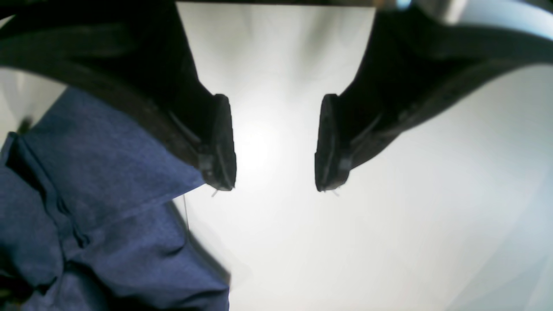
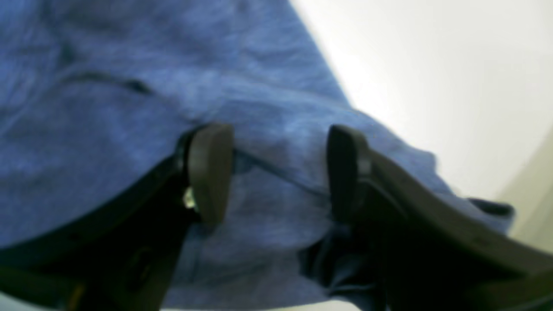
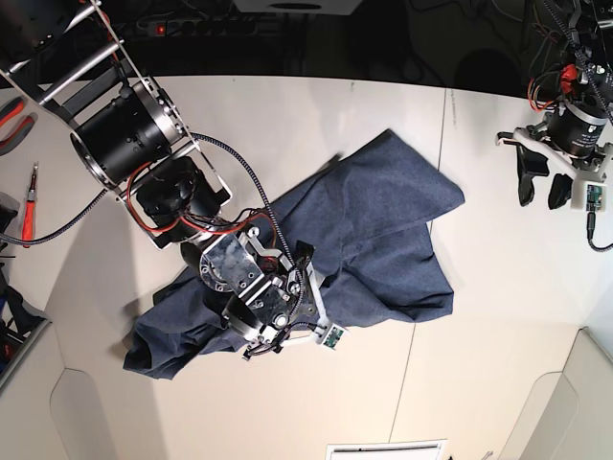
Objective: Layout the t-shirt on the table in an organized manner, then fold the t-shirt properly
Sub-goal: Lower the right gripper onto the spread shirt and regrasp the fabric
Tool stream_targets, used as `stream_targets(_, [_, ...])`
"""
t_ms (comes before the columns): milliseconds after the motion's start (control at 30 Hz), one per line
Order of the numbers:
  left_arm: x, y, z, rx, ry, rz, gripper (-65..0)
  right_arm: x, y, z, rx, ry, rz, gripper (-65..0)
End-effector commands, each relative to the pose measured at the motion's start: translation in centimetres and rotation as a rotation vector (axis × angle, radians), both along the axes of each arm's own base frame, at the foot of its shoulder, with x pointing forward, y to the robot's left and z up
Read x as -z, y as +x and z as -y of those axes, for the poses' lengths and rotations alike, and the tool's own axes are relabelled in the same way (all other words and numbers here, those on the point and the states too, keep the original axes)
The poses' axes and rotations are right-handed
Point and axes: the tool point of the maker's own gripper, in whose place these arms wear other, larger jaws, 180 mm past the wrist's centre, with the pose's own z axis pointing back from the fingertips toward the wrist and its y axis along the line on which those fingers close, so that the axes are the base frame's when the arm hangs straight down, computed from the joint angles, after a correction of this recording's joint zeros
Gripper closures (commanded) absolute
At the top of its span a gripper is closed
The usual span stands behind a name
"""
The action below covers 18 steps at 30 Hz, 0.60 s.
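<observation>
Overhead view, left to right. The right gripper (image 3: 287,311) sits low over the crumpled t-shirt (image 3: 383,240), which lies in a heap near the middle of the table (image 3: 479,383), one bunched lobe trailing toward the near-left and a flatter panel spreading toward the far-right. In the right wrist view the jaws stand apart with a raised fold of cloth between the pads (image 2: 209,168); nothing is clamped. At far right, the left gripper (image 3: 541,187) hangs with its jaws wide and empty, well apart from the shirt in the overhead view.

The fabric appears light, soft and limp: it should drape and stretch rather than hold a shape, and a single-layer pinch may slip. Hems, sleeve seams or the collar, being thicker, likely offer the surest hold for spreading it flat.
</observation>
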Motion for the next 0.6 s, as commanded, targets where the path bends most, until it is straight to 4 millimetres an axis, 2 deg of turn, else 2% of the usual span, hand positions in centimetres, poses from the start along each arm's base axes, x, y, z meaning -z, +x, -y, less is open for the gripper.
stream_targets(0, [-1.2, 0.5, -0.1, 0.007, 0.010, 0.043, -33.0, -2.3, 1.7, -1.1, -0.014, 0.031, 0.049, -34.5])
stream_targets(333, [-1.2, 0.5, -0.1, 0.007, 0.010, 0.043, -33.0, -2.1, 1.1, -1.7, -0.056, 0.040, 0.019, -32.8])
stream_targets(367, [-1.2, 0.5, -0.1, 0.007, 0.010, 0.043, -33.0, -2.1, 1.1, -1.6, -0.049, 0.041, 0.023, -27.4])
stream_targets(433, [-1.2, 0.5, -0.1, 0.007, 0.010, 0.043, -33.0, -2.4, 1.7, -1.6, -0.023, 0.054, 0.052, -7.8])
stream_targets(467, [-1.2, 0.5, -0.1, 0.007, 0.010, 0.044, -33.0, -2.7, 2.1, -1.5, 0.000, 0.067, 0.079, 0.0])
stream_targets(567, [-1.2, 0.5, -0.1, 0.007, 0.010, 0.044, -33.0, -3.9, 3.6, -1.5, 0.020, 0.085, 0.178, 0.0])
